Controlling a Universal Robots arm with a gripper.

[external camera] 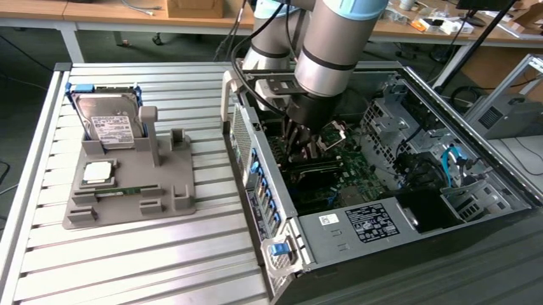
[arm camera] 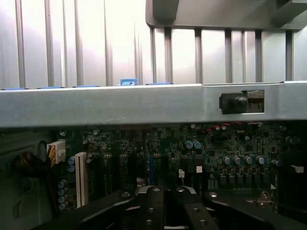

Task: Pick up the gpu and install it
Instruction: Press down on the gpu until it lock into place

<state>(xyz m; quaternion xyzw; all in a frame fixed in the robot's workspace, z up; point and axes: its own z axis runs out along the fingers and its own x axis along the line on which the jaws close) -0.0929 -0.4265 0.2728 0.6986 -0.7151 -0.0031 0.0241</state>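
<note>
Closest in the exterior view is the front corner of the open computer case, where a blue latch sits on its grey frame. The case lies on its side on the slatted metal table, with its motherboard exposed. The robot arm comes down from above into the case, and its hand is low over the board near the wall on the exterior view's left. Directly under the hand lies the gpu, a dark flat card inside the case. A silvery metal piece sits just beside the fingers. The hand does not pinch the card, but I cannot tell whether it touches it. Well apart, toward the exterior view's left, a grey holder stands on the table. It carries a hard drive upright in a blue frame, a square processor and a slim green memory stick.

Nearest in the wrist view are the hand's black fingers, pressed together. Beyond them spreads the green motherboard with its rows of small capacitors and a white slot. Past the board the grey case wall crosses the picture, with the table slats and an edge of the grey holder beyond it.
</note>
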